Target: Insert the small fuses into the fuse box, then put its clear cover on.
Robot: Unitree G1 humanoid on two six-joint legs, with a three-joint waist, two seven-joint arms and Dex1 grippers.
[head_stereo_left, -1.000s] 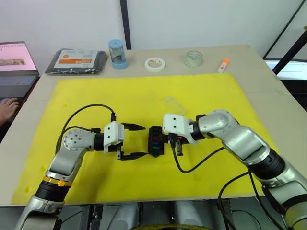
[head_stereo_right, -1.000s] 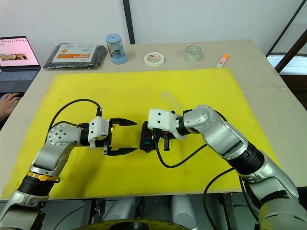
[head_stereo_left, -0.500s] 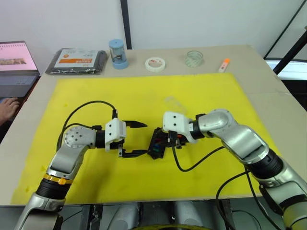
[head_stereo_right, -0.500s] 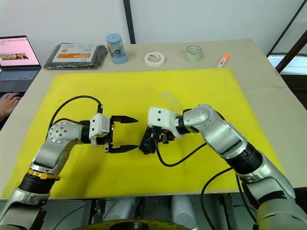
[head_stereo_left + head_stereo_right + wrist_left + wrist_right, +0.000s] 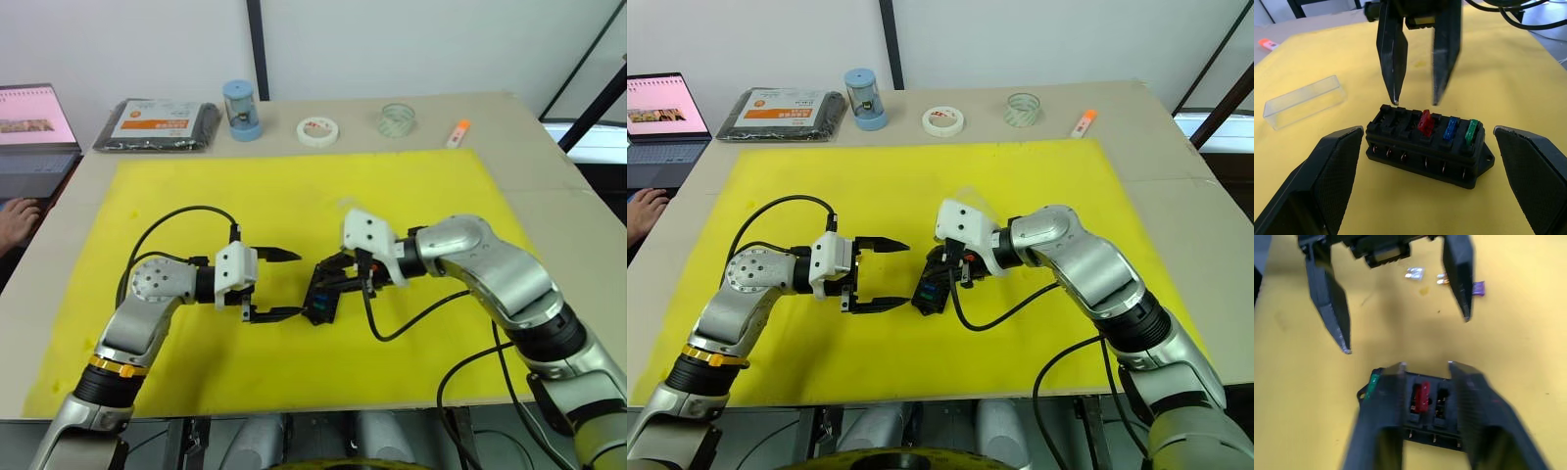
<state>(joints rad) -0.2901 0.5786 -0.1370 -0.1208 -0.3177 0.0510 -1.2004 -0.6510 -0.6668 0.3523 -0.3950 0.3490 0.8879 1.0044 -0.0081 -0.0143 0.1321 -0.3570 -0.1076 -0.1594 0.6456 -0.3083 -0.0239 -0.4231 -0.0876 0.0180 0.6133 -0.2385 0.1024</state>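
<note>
The black fuse box lies on the yellow mat between my two grippers. A red fuse stands tilted in one slot, with a blue fuse and a green fuse seated beside it. My right gripper hovers just above the box near the red fuse, open, holding nothing. My left gripper is wide open, level with the box's left end and not touching it. The clear cover lies on the mat beyond the box. Loose pale, amber and purple fuses rest under the left wrist.
Along the table's far edge stand a black packet with an orange label, a blue cylinder, a white tape roll, a clear tape roll and an orange marker. A laptop and a person's hand are at far left.
My right gripper has lifted off the fuse box and drawn back slightly to the right. The box has turned a little on the mat. My left gripper barely moved, still open.
</note>
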